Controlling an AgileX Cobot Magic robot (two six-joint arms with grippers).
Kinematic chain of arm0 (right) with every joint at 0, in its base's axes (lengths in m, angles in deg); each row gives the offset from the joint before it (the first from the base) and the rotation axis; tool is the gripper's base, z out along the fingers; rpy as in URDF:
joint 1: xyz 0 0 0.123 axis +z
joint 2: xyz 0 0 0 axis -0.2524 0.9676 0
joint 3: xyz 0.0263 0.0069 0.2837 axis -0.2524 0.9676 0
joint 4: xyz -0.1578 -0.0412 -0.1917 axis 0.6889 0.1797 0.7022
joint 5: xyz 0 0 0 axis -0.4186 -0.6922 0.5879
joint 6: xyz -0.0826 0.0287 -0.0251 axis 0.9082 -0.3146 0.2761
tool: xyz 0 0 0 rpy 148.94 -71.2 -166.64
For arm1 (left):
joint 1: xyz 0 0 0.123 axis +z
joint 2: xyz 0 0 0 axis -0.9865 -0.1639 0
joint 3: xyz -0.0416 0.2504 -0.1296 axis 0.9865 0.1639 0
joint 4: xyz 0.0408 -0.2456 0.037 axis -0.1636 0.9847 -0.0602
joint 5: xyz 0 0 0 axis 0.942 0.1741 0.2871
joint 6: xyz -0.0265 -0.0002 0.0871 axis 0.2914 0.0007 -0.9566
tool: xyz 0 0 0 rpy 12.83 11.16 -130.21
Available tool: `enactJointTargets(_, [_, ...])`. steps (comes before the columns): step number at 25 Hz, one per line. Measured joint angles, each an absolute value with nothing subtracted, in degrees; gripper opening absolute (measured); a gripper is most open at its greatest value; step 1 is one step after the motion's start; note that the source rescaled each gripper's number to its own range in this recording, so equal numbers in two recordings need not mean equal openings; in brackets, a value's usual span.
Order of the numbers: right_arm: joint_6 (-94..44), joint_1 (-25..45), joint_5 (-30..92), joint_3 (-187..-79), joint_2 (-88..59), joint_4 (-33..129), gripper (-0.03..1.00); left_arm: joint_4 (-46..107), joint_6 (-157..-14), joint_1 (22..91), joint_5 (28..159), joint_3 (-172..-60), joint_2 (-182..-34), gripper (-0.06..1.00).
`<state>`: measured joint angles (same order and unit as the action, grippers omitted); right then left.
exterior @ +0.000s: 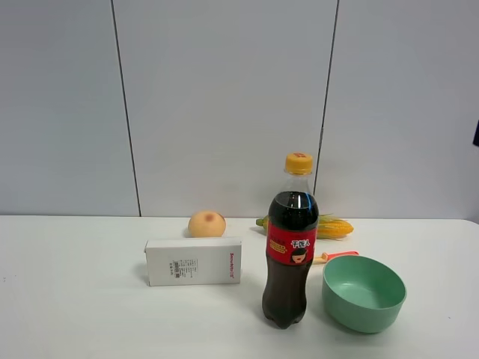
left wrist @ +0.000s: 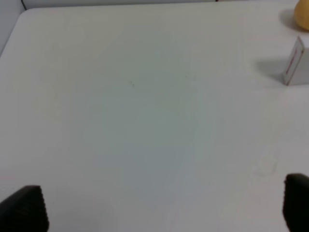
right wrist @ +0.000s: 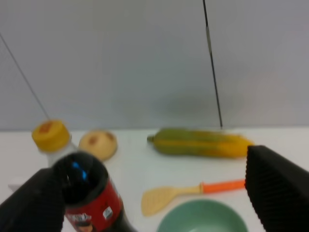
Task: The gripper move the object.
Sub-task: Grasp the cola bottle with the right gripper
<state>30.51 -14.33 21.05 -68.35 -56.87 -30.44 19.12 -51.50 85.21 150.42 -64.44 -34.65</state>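
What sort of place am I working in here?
Probably a lab or office test bench: plain white table against grey wall panels, with a cola bottle, white box and green bowl set out.

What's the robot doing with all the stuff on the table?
Nothing is being held yet. The cola bottle stands upright on the table, between the white box and the green bowl. The right gripper is open and faces the bottle without touching it. The left gripper is open too, over a bare part of the table.
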Motion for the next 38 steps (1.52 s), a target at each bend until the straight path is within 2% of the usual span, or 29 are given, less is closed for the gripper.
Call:
enactJointTargets(11, [39.0,-14.3,18.4,-68.3,-41.1,-35.4,0.95,19.1,-51.5,85.2,150.4,-64.4,-34.6,1.0])
enactJointTargets(21, [46.2,-14.3,15.8,-68.3,-39.5,-43.6,0.95,19.1,-51.5,85.2,150.4,-64.4,-34.6,1.0])
enactJointTargets(34, [50.5,-14.3,16.1,-68.3,-39.3,-43.9,0.95,19.1,-51.5,85.2,150.4,-64.4,-34.6,1.0])
enactJointTargets(38, [50.6,-14.3,16.1,-68.3,-35.3,-44.0,0.95,19.1,-51.5,85.2,150.4,-64.4,-34.6,1.0])
